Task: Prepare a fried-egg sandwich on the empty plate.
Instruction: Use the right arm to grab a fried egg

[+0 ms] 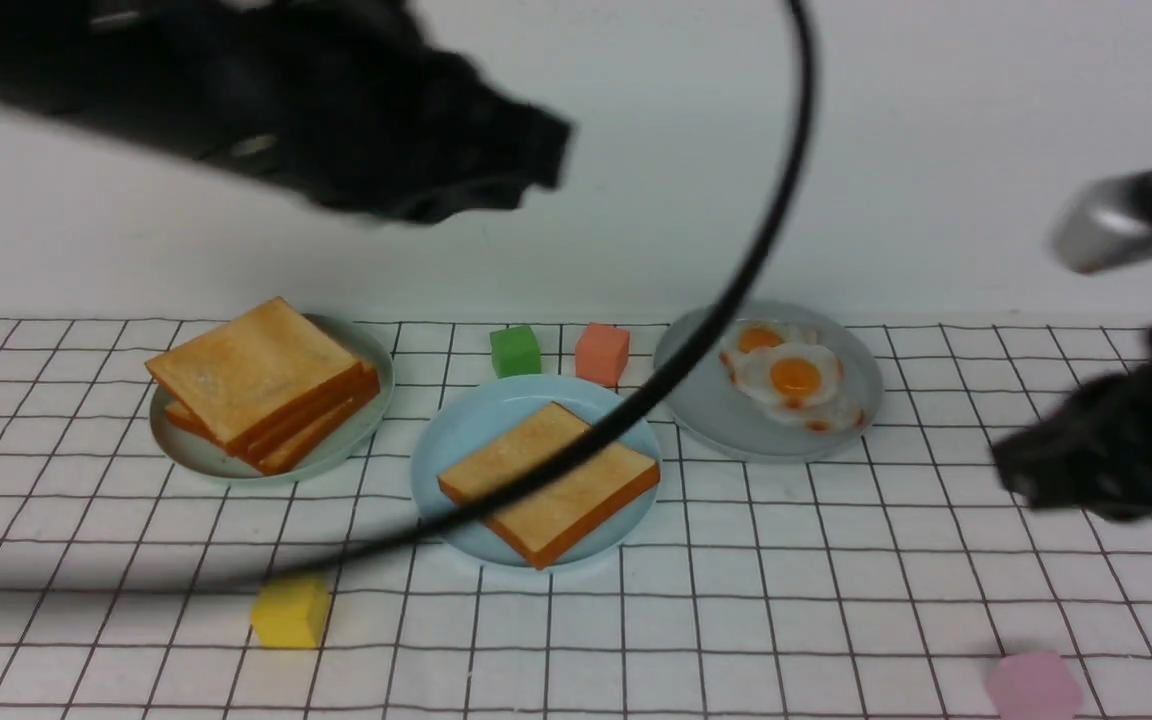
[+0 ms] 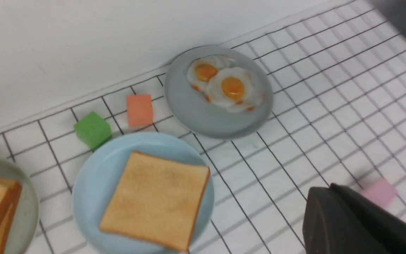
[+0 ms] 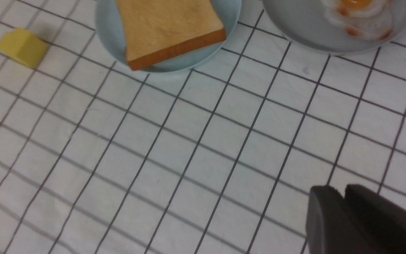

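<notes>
Lying across the light sky-blue plate (image 1: 433, 450), a single toast slice (image 1: 556, 480) reached the near rim, with no egg visible on it; the sandwich seemed begun, with an egg filling and top slice left to add. The left gripper (image 2: 324, 190) was clenched with nothing in it; the right gripper (image 3: 340, 192) stood slightly parted and unloaded. Toward the counter's far edge, the grey plate (image 1: 726, 430) carried overlapping fried eggs (image 1: 794, 378), while the pale grey-green plate (image 1: 316, 465), nearer the far left corner, bore stacked toast (image 1: 256, 375). Green (image 1: 516, 351) and orange blocks (image 1: 602, 354) sat behind the blue plate.
</notes>
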You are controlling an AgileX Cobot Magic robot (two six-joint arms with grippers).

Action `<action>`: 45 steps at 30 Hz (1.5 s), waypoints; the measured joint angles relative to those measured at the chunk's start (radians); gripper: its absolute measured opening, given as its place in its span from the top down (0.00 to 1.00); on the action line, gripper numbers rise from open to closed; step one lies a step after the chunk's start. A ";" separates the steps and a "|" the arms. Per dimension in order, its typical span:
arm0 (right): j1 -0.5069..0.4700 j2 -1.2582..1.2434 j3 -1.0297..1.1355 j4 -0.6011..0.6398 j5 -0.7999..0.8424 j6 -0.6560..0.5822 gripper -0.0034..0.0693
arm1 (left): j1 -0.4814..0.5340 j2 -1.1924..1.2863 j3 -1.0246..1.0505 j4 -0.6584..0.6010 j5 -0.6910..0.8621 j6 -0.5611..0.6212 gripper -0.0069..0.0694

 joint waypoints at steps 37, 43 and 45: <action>-0.283 1.143 -0.931 0.264 -0.012 0.027 0.42 | 0.000 -0.809 0.814 -0.092 -0.399 -0.007 0.93; -0.283 1.169 -0.941 0.296 -0.033 0.028 0.42 | 0.000 -0.809 0.814 -0.092 -0.399 -0.008 0.93; -0.283 1.174 -0.942 0.308 -0.042 0.028 0.42 | 0.000 -0.809 0.814 -0.092 -0.399 -0.008 0.93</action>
